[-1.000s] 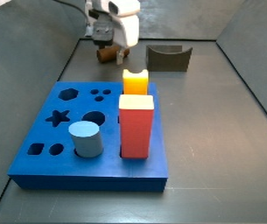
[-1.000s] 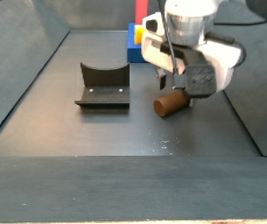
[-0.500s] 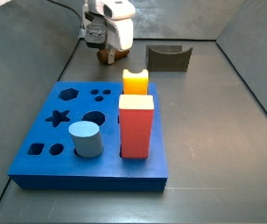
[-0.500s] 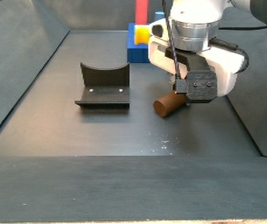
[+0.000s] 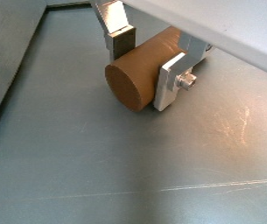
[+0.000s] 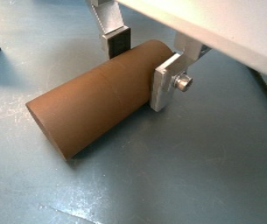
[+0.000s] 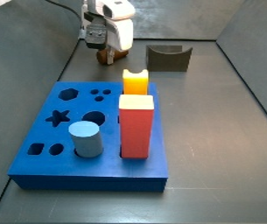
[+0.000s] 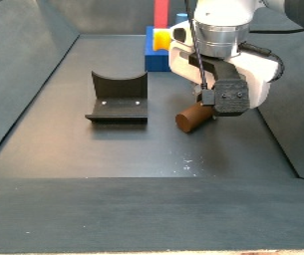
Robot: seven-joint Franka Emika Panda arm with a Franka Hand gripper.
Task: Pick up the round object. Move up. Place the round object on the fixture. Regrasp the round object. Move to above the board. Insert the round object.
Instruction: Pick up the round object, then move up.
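While low over floor, gripper [image 6: 143,54] clamped on round object [image 6: 94,100]

No readable text, labels, brands or numbers appear in any view. The gripper [image 8: 210,104], low over the floor astride the round object [image 8: 193,121], carries no visible markings.
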